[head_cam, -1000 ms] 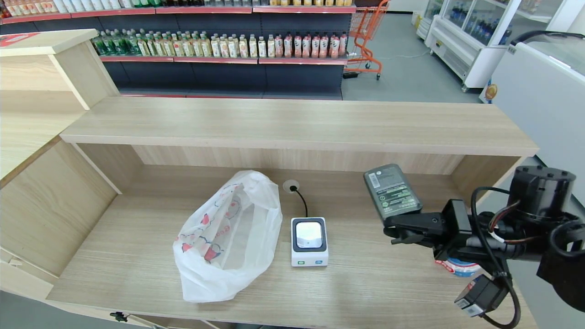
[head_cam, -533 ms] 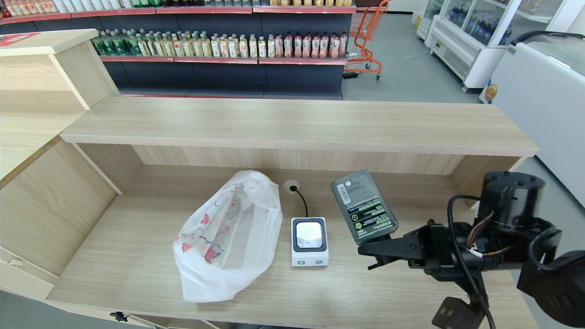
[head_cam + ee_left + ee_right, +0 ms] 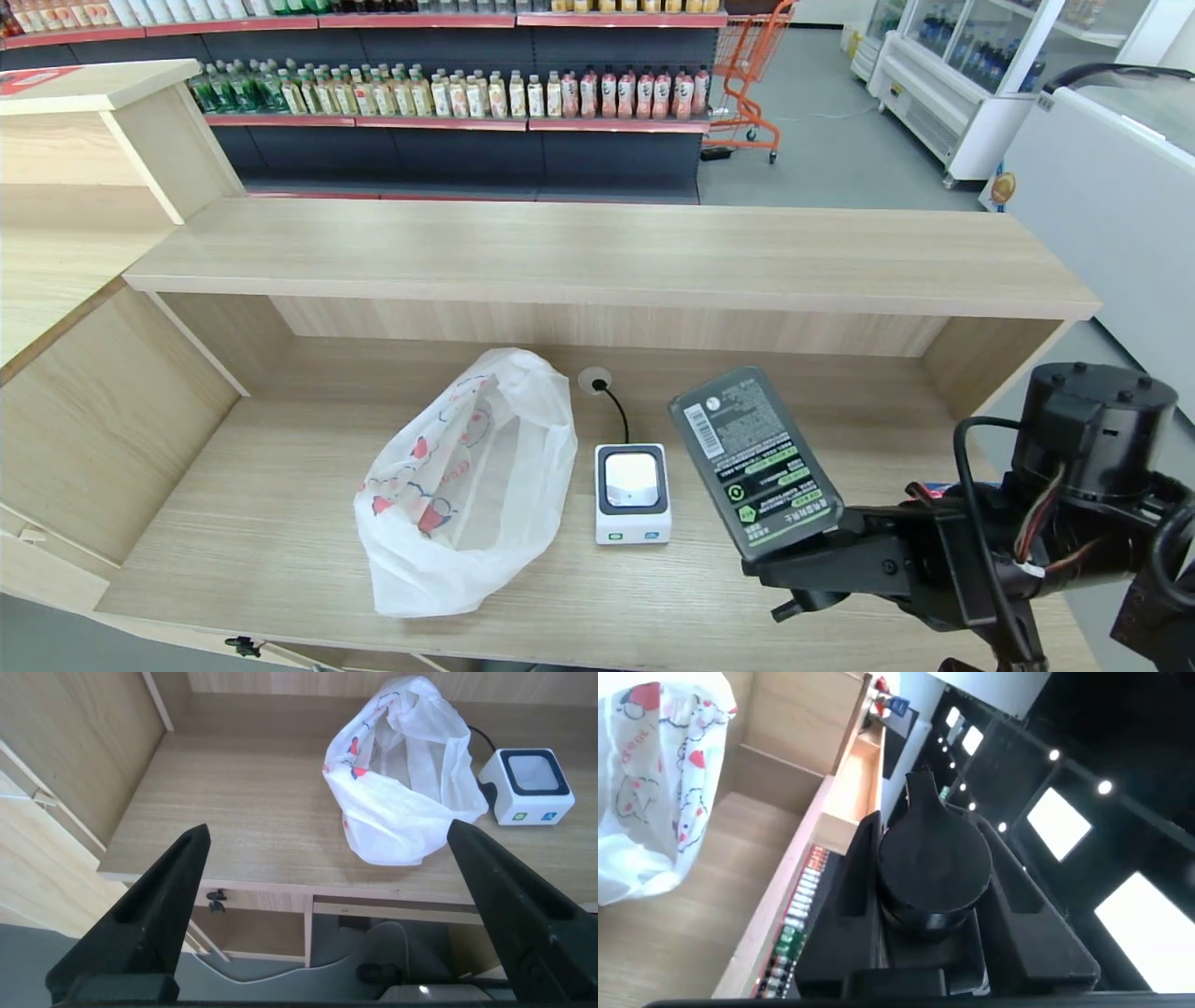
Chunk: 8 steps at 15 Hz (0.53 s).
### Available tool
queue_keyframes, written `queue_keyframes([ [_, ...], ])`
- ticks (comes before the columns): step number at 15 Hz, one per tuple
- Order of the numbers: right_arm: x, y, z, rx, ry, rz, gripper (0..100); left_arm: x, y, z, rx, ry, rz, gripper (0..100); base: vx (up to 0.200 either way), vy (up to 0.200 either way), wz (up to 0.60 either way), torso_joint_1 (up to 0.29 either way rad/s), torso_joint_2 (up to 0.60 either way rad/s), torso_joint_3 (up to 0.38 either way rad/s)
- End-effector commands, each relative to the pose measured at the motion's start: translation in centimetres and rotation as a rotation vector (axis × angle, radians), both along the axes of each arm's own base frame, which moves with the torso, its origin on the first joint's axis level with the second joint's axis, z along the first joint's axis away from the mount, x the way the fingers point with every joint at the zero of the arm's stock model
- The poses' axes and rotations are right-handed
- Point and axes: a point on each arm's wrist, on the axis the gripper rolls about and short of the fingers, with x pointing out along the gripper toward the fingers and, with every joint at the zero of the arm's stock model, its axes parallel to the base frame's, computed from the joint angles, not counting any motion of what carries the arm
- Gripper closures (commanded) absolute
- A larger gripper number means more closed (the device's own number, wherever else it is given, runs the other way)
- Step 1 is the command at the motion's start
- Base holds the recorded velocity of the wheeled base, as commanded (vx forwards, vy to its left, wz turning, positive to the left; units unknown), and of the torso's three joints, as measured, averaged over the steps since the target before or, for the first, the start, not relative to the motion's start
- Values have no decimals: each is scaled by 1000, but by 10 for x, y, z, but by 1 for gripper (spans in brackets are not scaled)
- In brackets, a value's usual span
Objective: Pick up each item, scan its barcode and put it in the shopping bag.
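Note:
My right gripper (image 3: 792, 551) is shut on the pump top of a dark flat bottle (image 3: 754, 462). The bottle is tilted, its white barcode label facing up, just right of the white scanner (image 3: 632, 492) and well above the counter. In the right wrist view the bottle (image 3: 932, 868) stands dark between the two fingers of the gripper (image 3: 929, 910). The white shopping bag (image 3: 467, 476) with red prints lies open left of the scanner. My left gripper (image 3: 327, 910) hangs open over the counter's front edge, with the bag (image 3: 402, 775) and scanner (image 3: 533, 782) beyond it.
The wooden counter (image 3: 280, 523) is walled at the back and both sides under a raised shelf (image 3: 607, 252). The scanner's cable (image 3: 616, 411) runs to a hole in the back. A red and blue item (image 3: 941, 487) peeks out behind my right arm.
My right gripper has carried the bottle left and toward the counter's front, from the back right to just beside the scanner. The bag and scanner have stayed put.

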Motion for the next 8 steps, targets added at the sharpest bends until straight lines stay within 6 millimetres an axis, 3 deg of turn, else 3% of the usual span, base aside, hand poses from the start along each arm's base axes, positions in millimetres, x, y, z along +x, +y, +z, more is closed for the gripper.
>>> queue_keyframes([
  [1,-5,0,-2,-6,6,8,100,0,0,0,0,-1,0,0,0,0,0,0,0,0],
  [5,-23,9,-11,-48,67,79,100,0,0,0,0,-1,0,0,0,0,0,0,0,0],
  [8,-50,9,-20,-147,139,166,100,0,0,0,0,-1,1,0,0,0,0,0,0,0],
])
